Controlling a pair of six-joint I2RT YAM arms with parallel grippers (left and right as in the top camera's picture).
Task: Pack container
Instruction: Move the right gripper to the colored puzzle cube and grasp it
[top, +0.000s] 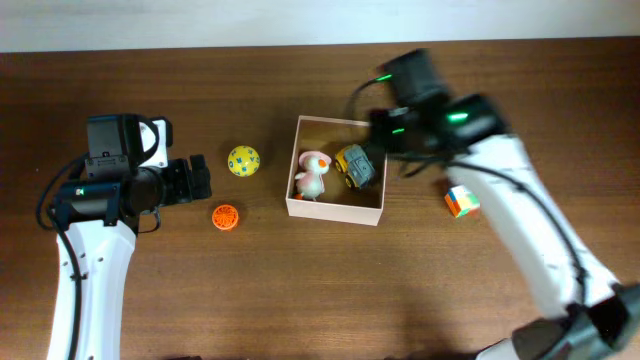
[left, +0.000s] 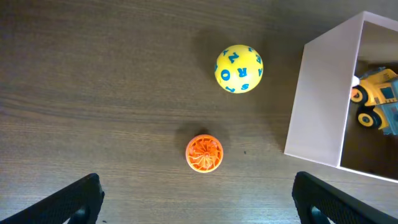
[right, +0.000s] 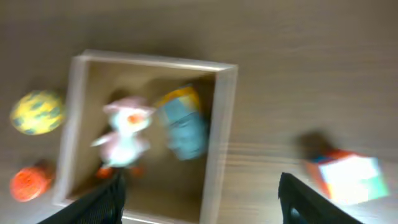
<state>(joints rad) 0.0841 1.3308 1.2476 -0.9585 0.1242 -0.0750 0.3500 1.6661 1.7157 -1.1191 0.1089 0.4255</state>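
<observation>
Overhead, the dark brown wooden table (top: 300, 300) carries a square, shallow cardboard container (top: 332, 213) with white outer walls and a tan inside, lying at the middle of the table between the two arms. The right gripper (right: 199, 186) hangs over the container's far right corner, fingers spread with nothing between them; its wrist view is blurred. The left gripper (left: 196, 186) hovers above bare table well to the left of the container, jaws wide apart and empty.

Two toys lie inside the container, side by side: a pink-and-white plush duck (top: 313, 177) and a yellow-and-grey toy truck (top: 355, 165). Three lie outside: a multicoloured puzzle cube (top: 461, 201) just right of the container, a yellow ball with blue letters (top: 243, 160) near its left wall, and a small orange ribbed ball (top: 226, 216) nearer the left gripper.

Packing looks partly done, with both grippers between picks. The next move probably calls for descending on a loose toy: the orange ball sits almost centred ahead of the left fingers, while the cube is nearest the right gripper.
</observation>
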